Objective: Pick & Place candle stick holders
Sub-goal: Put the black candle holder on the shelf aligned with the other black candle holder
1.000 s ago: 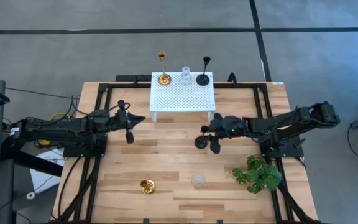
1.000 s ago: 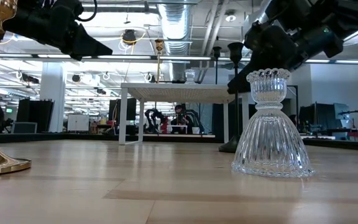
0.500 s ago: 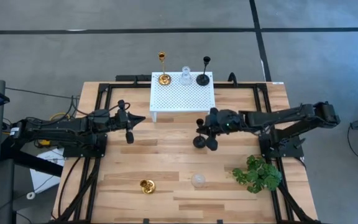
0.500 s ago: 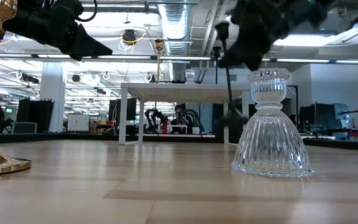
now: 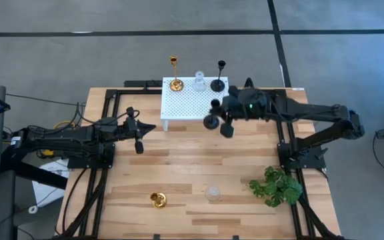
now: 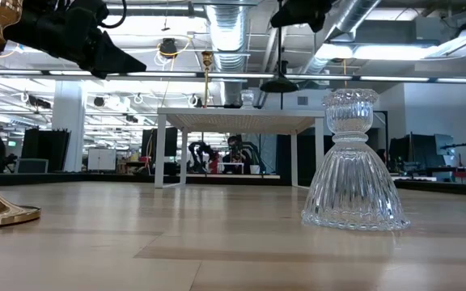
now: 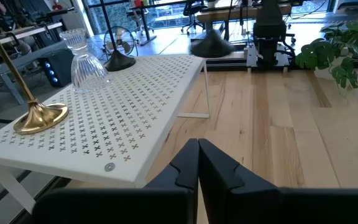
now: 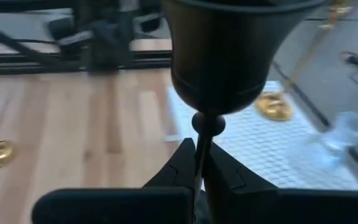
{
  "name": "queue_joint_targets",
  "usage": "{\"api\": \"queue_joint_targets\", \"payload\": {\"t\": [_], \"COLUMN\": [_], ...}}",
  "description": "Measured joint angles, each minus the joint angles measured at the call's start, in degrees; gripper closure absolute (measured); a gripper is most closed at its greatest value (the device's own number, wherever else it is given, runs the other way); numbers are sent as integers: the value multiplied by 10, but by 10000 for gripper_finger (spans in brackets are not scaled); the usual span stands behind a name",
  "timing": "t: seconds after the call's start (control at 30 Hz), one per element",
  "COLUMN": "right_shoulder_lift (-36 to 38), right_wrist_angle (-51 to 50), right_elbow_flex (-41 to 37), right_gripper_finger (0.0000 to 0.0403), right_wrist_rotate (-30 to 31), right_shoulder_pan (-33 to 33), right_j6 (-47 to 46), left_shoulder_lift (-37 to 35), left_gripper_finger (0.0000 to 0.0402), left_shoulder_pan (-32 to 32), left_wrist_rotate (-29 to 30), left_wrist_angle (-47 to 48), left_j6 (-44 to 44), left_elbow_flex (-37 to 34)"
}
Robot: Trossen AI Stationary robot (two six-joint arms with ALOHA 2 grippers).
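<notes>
- Even, bright overhead light fell on the table [image 5: 179, 167] in the high view; shadows were short and soft.
- In the low view, ceiling lamps [image 6: 395, 50] glared at upper right, leaving the arms as dark silhouettes.
- The black holder [image 8: 219, 56] filled the right wrist view, with a blurred background.
- The glass holder [image 6: 353, 162] glinted.

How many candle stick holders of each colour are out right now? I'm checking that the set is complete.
Gold: 2, a tall gold holder on the white perforated platform, a tall gold holder on the table.
Clear glass: 2, one on the platform, one on the table.
Black: 2, one on the platform, one held by the right gripper.
Total: 6
</notes>
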State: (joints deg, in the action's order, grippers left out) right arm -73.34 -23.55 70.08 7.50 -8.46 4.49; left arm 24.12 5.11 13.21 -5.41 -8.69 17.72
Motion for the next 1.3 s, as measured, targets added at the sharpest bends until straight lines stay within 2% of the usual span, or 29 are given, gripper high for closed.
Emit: {"api": "queue_joint_targets", "payload": {"t": [0.3, 0.53, 0.73, 1.3], "right_shoulder_lift": [0, 0, -2, -60], "right_wrist_angle": [-1, 1, 20, 33], "right_elbow_flex": [1, 1, -11, -8], "right_gripper_finger": [402, 402, 402, 403], "right_wrist_rotate": [-59, -125, -182, -184], "right_shoulder_pan": [-140, -215, -233, -243], "right_j6": [19, 15, 6, 15], "left_shoulder_lift": [0, 0, 0, 0], "left_gripper_finger": [394, 394, 394, 394], "left_shoulder_pan": [0, 0, 0, 0], "left_wrist_rotate": [0, 0, 0, 0], "left_wrist_angle": [0, 0, 0, 0], "left_j6": [0, 0, 0, 0], "left_elbow_flex": [0, 0, 0, 0]}}
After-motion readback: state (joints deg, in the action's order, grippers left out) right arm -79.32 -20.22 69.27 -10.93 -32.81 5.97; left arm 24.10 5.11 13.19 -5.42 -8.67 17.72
